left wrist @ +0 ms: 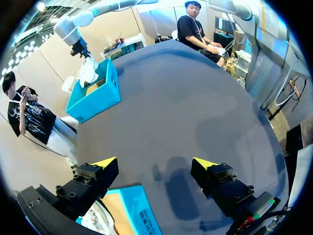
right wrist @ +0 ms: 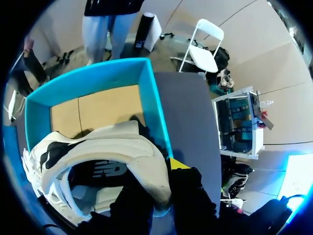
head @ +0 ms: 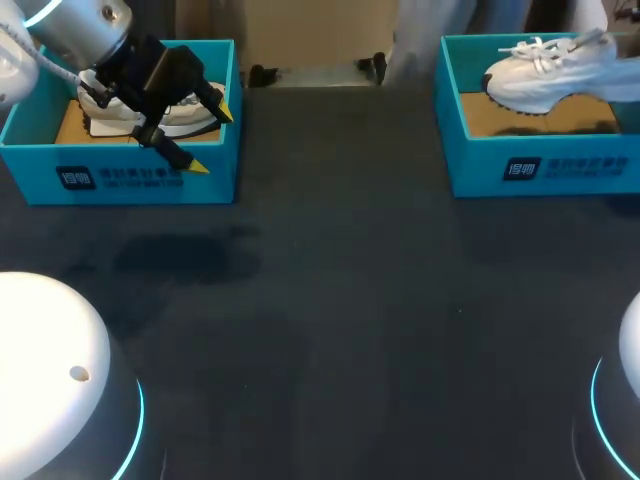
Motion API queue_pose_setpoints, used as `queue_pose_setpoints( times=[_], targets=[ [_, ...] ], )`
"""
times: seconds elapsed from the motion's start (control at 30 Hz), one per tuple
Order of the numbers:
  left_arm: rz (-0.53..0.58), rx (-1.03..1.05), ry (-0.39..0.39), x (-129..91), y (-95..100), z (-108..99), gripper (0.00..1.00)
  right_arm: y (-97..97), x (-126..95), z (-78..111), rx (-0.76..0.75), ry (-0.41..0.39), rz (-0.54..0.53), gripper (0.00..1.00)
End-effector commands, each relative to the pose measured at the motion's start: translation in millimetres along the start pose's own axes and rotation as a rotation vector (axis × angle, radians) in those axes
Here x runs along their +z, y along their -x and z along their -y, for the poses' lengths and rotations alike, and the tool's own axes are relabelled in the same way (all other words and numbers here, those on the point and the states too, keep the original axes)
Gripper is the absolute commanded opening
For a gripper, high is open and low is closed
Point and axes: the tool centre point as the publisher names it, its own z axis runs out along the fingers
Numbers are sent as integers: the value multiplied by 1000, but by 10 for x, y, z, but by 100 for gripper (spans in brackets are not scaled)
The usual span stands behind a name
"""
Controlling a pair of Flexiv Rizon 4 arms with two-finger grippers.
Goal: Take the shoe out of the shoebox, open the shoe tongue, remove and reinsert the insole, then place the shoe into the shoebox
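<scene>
Pinches the likely light, soft-sided shoe [right wrist: 98, 152] by its firmer heel collar in the right gripper [right wrist: 159, 186], with the left gripper [left wrist: 154, 164] spread wide.

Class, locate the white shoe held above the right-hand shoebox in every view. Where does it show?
Head view: white shoe far right, just above the blue shoebox.
Left wrist view: white shoe far across the table, hanging over that shoebox.
Right wrist view: close up, clamped in the right gripper, over the shoebox.
Shared landmark: the blue shoebox's wall.
</scene>
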Motion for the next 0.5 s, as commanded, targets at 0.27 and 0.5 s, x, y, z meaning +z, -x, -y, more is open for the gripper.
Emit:
queue_pose_setpoints(
  times=[0.27,0.5],
  targets=[
    [-1,0,3,-10,-4,3,100,-106,313,-62,-9,-4,60,0],
    [-1,0,3,-10,-4,3,100,-140,466,-3,1,-23,60,0]
  ],
)
